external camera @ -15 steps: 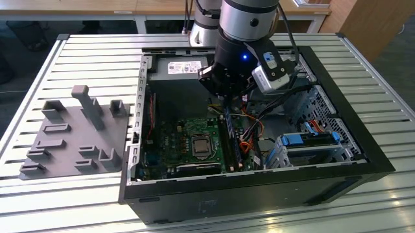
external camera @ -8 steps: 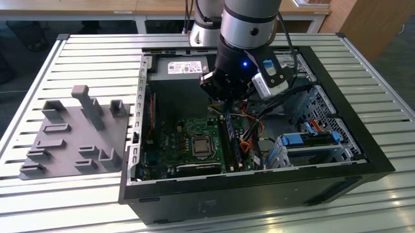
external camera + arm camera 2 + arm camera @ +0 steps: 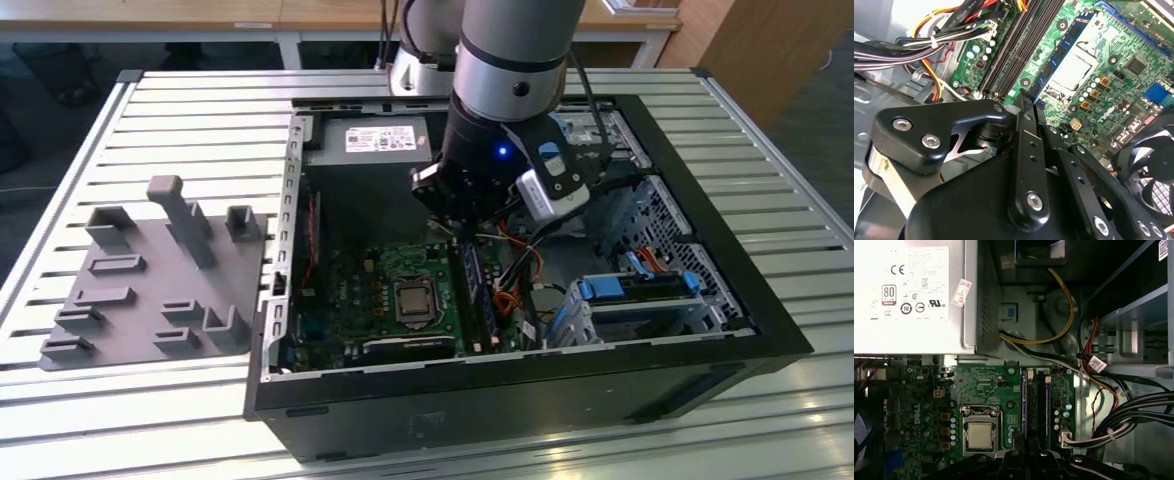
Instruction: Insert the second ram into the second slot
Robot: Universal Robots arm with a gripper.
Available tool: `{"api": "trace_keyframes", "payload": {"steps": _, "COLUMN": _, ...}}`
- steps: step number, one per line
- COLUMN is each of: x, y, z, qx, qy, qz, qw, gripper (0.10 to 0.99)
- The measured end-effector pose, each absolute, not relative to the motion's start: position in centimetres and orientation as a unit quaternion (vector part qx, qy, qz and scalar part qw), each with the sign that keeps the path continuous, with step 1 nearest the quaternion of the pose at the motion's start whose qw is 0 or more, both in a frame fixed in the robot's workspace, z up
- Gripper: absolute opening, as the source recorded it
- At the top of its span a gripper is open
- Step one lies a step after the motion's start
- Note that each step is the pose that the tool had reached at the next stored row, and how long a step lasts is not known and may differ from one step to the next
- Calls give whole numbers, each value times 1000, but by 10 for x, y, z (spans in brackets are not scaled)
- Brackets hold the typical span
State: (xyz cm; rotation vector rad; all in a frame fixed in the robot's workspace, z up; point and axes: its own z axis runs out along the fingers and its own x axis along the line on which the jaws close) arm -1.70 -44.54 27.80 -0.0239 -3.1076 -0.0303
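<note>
Tool point(image 3: 1025, 102) clenched, tips at the end of the ram point(image 3: 1059, 52), centre of the second wrist view. Ram judged light, stiff, fragile: hold by its long edges only.

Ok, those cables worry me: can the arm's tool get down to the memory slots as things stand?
Probably yes. In the second wrist view the tool hangs just above the memory slots, and the cable bundle lies off to one side of them; nothing seems to cross the gap between.

Over the motherboard point(image 3: 989, 385): open case point(image 3: 534, 410) is leaving room from above.
Beside the memory slots point(image 3: 1036, 400): cable bundle point(image 3: 1124, 415) is crowding one side.
</note>
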Motion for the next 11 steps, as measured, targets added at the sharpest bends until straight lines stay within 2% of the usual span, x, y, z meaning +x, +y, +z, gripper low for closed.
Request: {"api": "trace_keyframes", "payload": {"steps": 11, "x": -16, "y": -445, "z": 274, "qx": -2, "qy": -1000, "qz": -10, "qw": 17, "gripper": 137}}
